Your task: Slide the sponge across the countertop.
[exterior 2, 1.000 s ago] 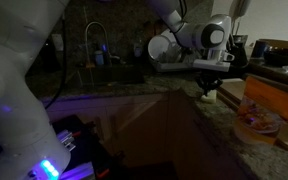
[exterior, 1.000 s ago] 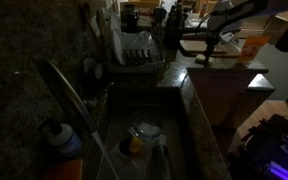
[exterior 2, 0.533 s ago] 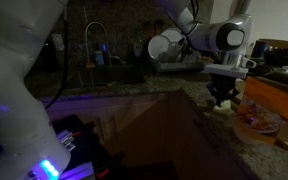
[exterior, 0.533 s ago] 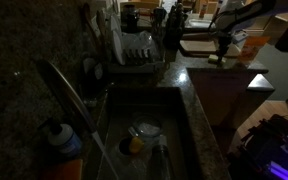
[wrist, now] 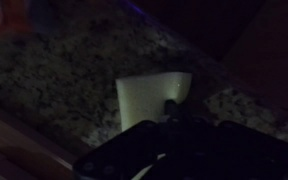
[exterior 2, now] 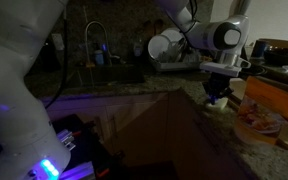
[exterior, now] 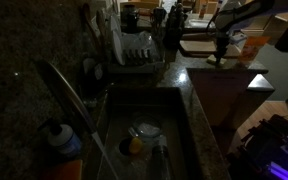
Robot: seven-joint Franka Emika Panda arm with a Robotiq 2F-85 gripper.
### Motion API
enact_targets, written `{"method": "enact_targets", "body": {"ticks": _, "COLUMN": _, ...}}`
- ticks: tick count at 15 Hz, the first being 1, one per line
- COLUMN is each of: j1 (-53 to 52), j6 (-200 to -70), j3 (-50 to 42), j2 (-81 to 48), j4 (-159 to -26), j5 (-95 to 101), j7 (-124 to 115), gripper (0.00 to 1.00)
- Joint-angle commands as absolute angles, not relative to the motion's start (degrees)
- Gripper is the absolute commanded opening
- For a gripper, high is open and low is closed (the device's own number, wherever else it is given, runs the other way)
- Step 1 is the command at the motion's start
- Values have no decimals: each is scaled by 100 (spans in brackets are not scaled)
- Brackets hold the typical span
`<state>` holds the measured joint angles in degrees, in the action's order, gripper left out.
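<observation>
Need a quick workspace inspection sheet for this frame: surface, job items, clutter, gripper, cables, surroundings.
Surface: the countertop, dark speckled stone, dimly lit.
Job's things: the sponge is pinched in the gripper's fingers against the countertop, near its edge.
Clutter: dishes and an orange-yellow round item in the sink; dish rack behind it; tan board close beside the sponge.
Gripper: the gripper is directly over the sponge, with a fingertip on it in the wrist view; the jaws are closed on it.
Cables: black ones along the robot arm.
Surroundings: faucet, bottle, very dark room.
</observation>
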<state>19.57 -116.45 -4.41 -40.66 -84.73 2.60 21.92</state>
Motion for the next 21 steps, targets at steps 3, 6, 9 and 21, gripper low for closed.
{"method": "enact_targets", "body": {"ticks": 3, "j1": 1643, "j6": -12035, "j3": 33, "j2": -4169, "j4": -8526, "j5": 80, "j7": 2575, "gripper": 1}}
{"method": "enact_targets", "body": {"ticks": 6, "j1": 1510, "j6": -12114, "j3": 215, "j2": -4197, "j4": -8433, "j5": 10, "j7": 2684, "gripper": 1}}
{"method": "enact_targets", "body": {"ticks": 9, "j1": 1493, "j6": -12197, "j3": 371, "j2": -4226, "j4": -8311, "j5": -185, "j7": 2828, "gripper": 1}}
{"method": "enact_targets", "body": {"ticks": 21, "j1": 1698, "j6": -12022, "j3": 78, "j2": -4178, "j4": -8545, "j5": -550, "j7": 2926, "gripper": 1}}
